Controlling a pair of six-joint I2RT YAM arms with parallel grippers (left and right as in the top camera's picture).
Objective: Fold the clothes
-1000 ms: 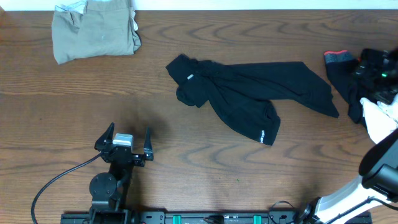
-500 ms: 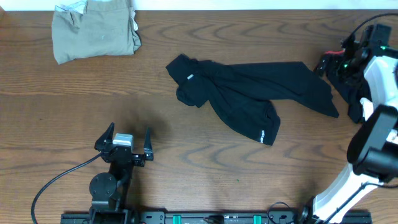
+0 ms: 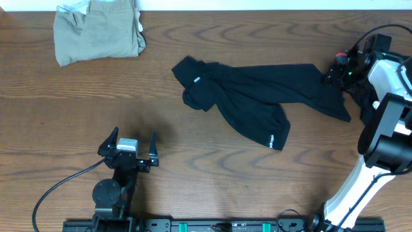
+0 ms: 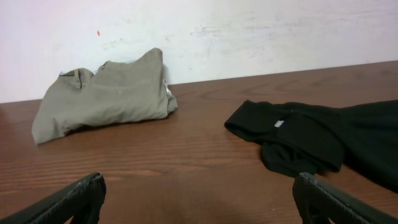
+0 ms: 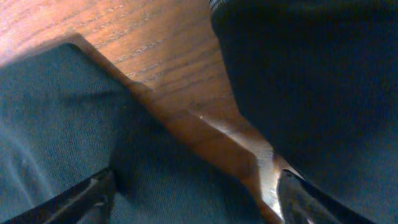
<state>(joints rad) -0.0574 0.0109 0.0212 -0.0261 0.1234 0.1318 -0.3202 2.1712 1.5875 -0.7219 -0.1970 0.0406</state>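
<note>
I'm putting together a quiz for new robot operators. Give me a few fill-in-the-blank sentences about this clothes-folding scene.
1. The khaki garment lies near the far ____ corner of the table.
2. The crumpled mid-table garment is ____ in colour.
3. The left gripper sits over bare wood, touching no cloth, with its jaws ____.
4. The right gripper is at the crumpled garment's ____ end.

Missing words: left; black; open; right.

My fingers (image 4: 74, 199) are matt black plastic, the table (image 3: 193, 161) smooth grained wood, the black garment (image 3: 257, 96) and khaki garment (image 3: 96, 35) soft matt cloth.
</note>
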